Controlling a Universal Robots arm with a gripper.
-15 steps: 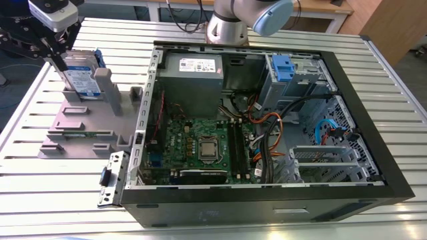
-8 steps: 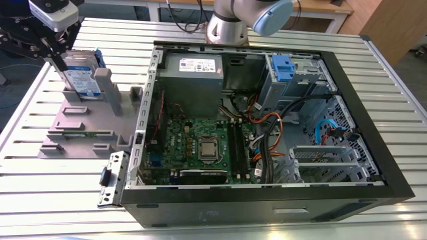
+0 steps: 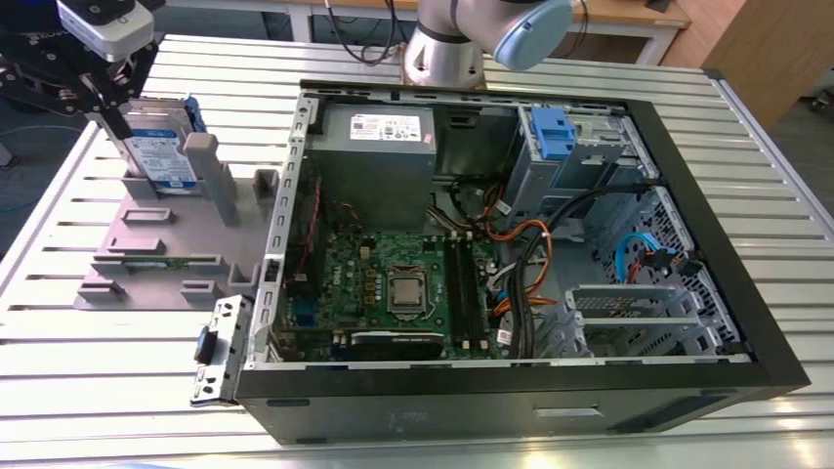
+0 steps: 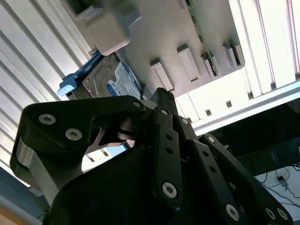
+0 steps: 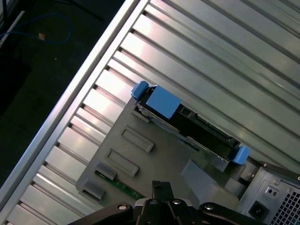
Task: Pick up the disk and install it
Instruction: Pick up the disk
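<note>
Now we see the gripper (image 3: 115,112) hanging right at the upper edge of the disk (image 3: 163,151), which stands upright on its edge, framed in blue, in the grey stand (image 3: 156,244) just beneath the gripper. The gripper is together, not clamped on the disk. Well away from the gripper, the open computer case (image 3: 521,396) lies on the slatted tabletop (image 3: 78,371).
</note>
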